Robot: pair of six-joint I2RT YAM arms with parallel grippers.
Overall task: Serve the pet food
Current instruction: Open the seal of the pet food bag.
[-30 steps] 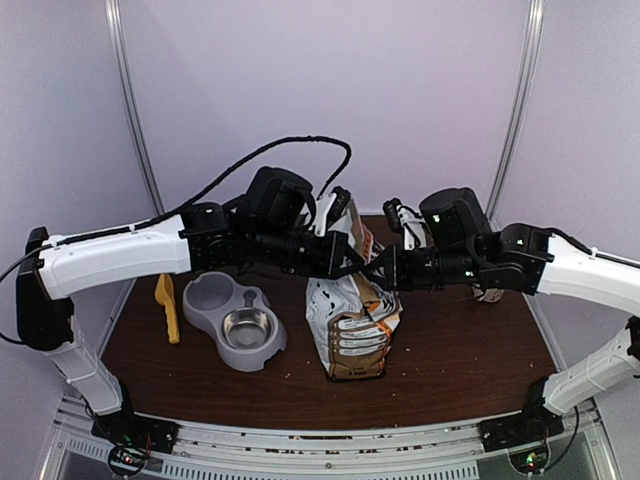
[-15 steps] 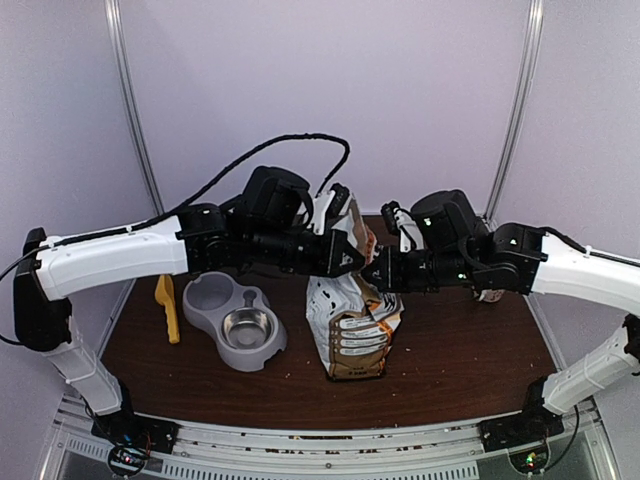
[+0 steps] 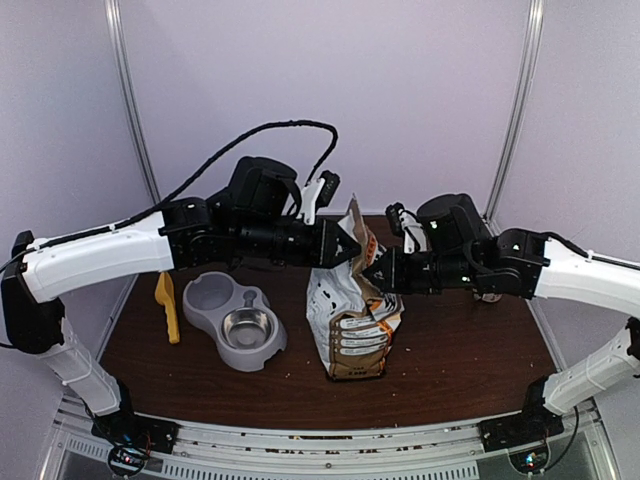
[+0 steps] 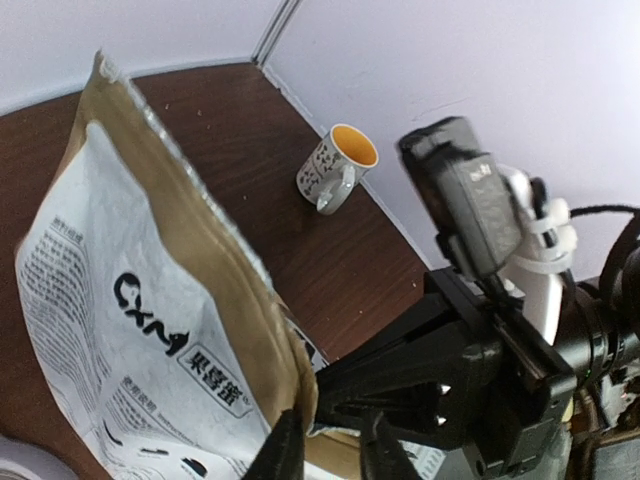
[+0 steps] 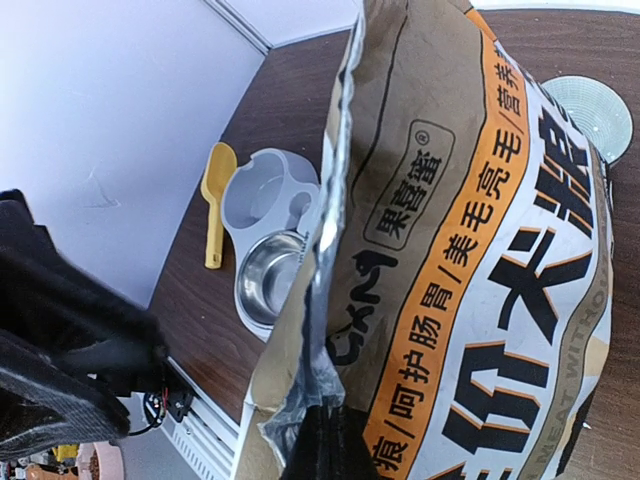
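The bag (image 3: 350,320) stands upright near the middle of the tabletop (image 3: 460,350), with both arms meeting at its top. The left gripper (image 3: 345,247) is open at one side of the bag's mouth. The right gripper (image 3: 378,270) pinches the opposite side, its fingers nearly together on the foil lip. The pet food itself is not visible and is presumably still inside the bag. No kibble shows in the steel bowl (image 3: 248,327).

The main risk is the thin lip slipping out of the right gripper's pinch if the arms pull apart too fast. That would let the mouth fold shut or tear unevenly. The bag is tall and rests only on its own base, so a sideways tug could tip it and spill kibble across the tabletop. The two grippers sit very close together and could knock into each other.

The steel bowl sits in a grey double feeder (image 3: 212,295) just left of the bag. A yellow scoop (image 3: 167,305) lies beyond the feeder, further left. A patterned mug (image 4: 335,170) stands to the right of the bag, behind the right arm. Nothing stands between bag and bowl.
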